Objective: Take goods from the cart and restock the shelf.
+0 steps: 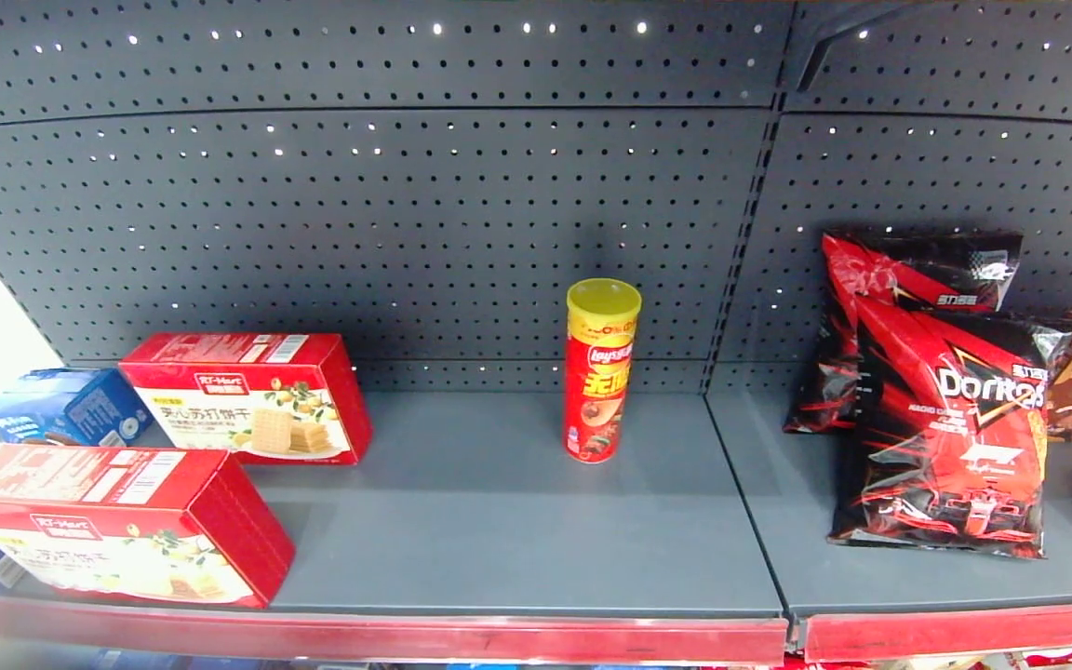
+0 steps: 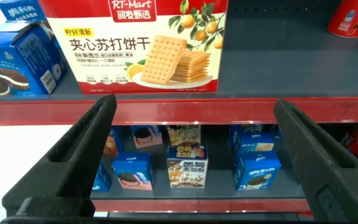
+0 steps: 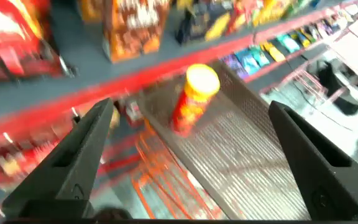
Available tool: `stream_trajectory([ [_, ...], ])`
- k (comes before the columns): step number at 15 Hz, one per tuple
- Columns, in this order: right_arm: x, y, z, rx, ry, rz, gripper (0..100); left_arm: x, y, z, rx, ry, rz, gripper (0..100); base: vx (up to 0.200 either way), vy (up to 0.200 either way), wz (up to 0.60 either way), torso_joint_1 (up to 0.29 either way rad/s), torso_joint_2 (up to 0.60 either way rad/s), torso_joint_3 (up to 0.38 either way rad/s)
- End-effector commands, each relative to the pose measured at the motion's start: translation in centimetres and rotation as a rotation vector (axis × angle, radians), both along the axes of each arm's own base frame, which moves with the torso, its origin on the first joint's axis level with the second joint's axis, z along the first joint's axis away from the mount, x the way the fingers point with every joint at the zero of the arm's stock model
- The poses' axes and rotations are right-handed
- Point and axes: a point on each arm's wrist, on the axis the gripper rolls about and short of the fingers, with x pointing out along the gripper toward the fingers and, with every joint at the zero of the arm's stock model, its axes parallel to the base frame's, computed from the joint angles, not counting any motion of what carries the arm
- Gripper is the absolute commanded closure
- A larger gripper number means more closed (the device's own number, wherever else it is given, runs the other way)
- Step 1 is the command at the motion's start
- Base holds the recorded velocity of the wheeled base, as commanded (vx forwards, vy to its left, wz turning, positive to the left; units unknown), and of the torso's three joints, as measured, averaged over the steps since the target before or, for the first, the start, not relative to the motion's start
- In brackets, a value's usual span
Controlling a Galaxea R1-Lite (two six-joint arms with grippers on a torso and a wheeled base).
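Head view: the shelf (image 1: 499, 521) carries one shelved chip canister (image 1: 602, 372) standing upright near the back panel. A rear cracker box (image 1: 247, 395) and a front cracker box (image 1: 117, 526) sit to its left, with a blue biscuit box (image 1: 66, 407) beside the rear one. Black-and-red chip bags (image 1: 950, 433) lean to its right. The bare deck around the canister looks to me like the place for more stock.

Left wrist view: my left gripper (image 2: 194, 162) is spread wide, holding and touching nothing. It sits in front of the shelf's red front lip (image 2: 229, 107), just below what I take to be the front cracker box.

Right wrist view: my right gripper (image 3: 188, 168) is also spread wide and empty, over the wire-mesh cart (image 3: 247, 174). The cart canister (image 3: 194, 99), red with a yellow lid, rests on the mesh and lies well apart from both fingers. The blur keeps me from telling whether it stands straight or leans.

I judge this tube to be light and stiff, with a smooth, rather slippery wrap and brittle chips inside. I would take it around the middle of the body, below the lid, since the lid could pop off. I would squeeze only enough to stop it sliding and keep it upright. This opening looks ample for its width.
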Motion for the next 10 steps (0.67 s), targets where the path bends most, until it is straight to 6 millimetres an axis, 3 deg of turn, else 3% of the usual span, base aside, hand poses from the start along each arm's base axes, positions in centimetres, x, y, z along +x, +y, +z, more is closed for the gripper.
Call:
stream_trajectory([
  [1, -1.6, 0.6, -1.4, -0.011, 0.011, -0.002, 0, 0.0, 0.0, 0.0, 0.000, -0.001, 0.001, 0, 0.000, 0.000, 0.00, 0.000, 0.00, 0.000],
  [4, -3.0, 2.4, -3.2, -0.021, 0.063, -0.006, 0, 0.0, 0.0, 0.0, 0.000, -0.001, 0.001, 0, 0.000, 0.000, 0.00, 0.000, 0.00, 0.000],
  [10, -2.1, 1.8, -4.1, -0.020, 0.089, 0.019, 0, 0.0, 0.0, 0.0, 0.000, -0.001, 0.001, 0, 0.000, 0.000, 0.00, 0.000, 0.00, 0.000],
])
